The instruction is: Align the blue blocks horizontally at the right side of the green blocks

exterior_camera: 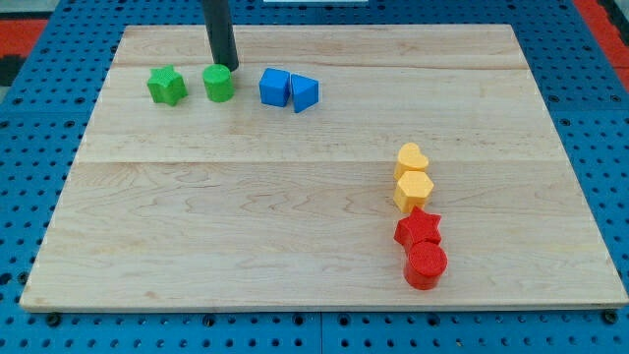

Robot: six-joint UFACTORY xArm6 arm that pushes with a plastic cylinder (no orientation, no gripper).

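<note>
Camera view: blue blocks sit right of the greens, far left on the table point(295, 197).
My tip point(228, 65), no pincer, holds nothing and rests behind the green cylinder point(218, 84); blue cube point(274, 87) touches blue wedge point(304, 92), row apparently done.

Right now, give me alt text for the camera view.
My tip sits just behind the green cylinder, with the green star left and the blue cube and blue triangle touching at right.

My tip point(228, 67) seemingly just behind green cylinder point(218, 84), blue blocks point(288, 88) rightward
</note>
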